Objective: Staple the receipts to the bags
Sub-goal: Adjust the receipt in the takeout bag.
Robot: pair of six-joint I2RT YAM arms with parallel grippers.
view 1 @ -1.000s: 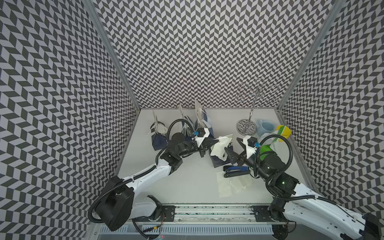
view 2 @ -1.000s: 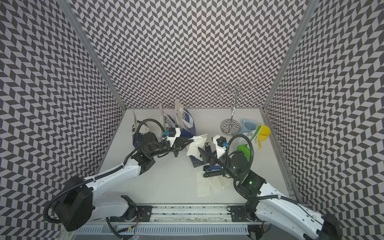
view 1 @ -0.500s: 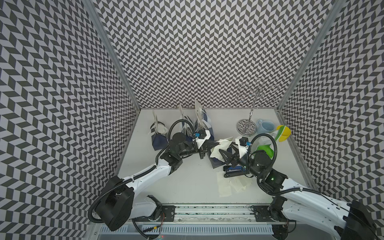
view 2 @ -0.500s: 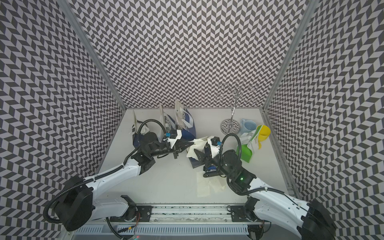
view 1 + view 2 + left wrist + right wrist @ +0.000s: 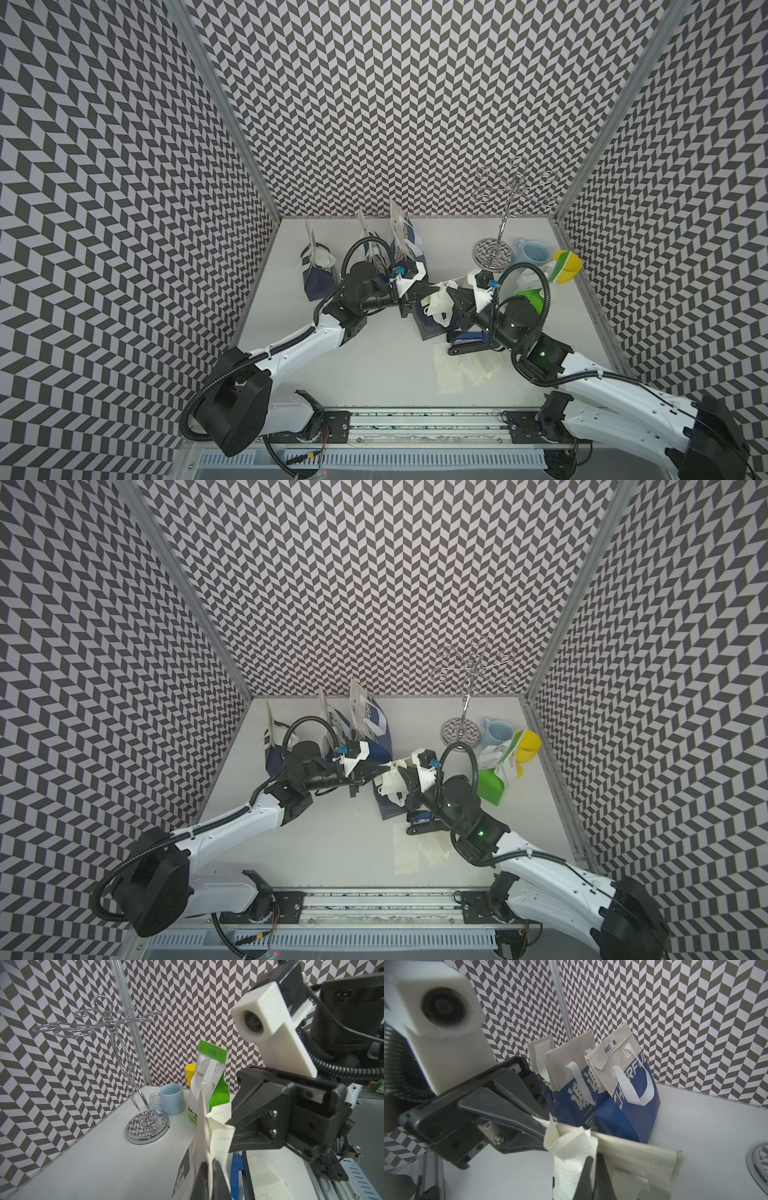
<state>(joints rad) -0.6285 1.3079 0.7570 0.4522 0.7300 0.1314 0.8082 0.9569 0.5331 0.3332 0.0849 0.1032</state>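
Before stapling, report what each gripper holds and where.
Left gripper and right gripper both pinch the crumpled receipt, from opposite sides.

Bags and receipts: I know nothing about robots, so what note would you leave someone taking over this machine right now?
The left pincer is shut on a crumpled receipt at the top of the middle blue bag.
The right pincer is shut on the same receipt.
The stapler lies unheld on the table beside that bag, with loose receipts beside it.
Three blue bags stand at the back; the green bag is by the mug.
Done: receipt brought to the bag; whether any bag is stapled cannot be told.
Left: staple this one, then the others.
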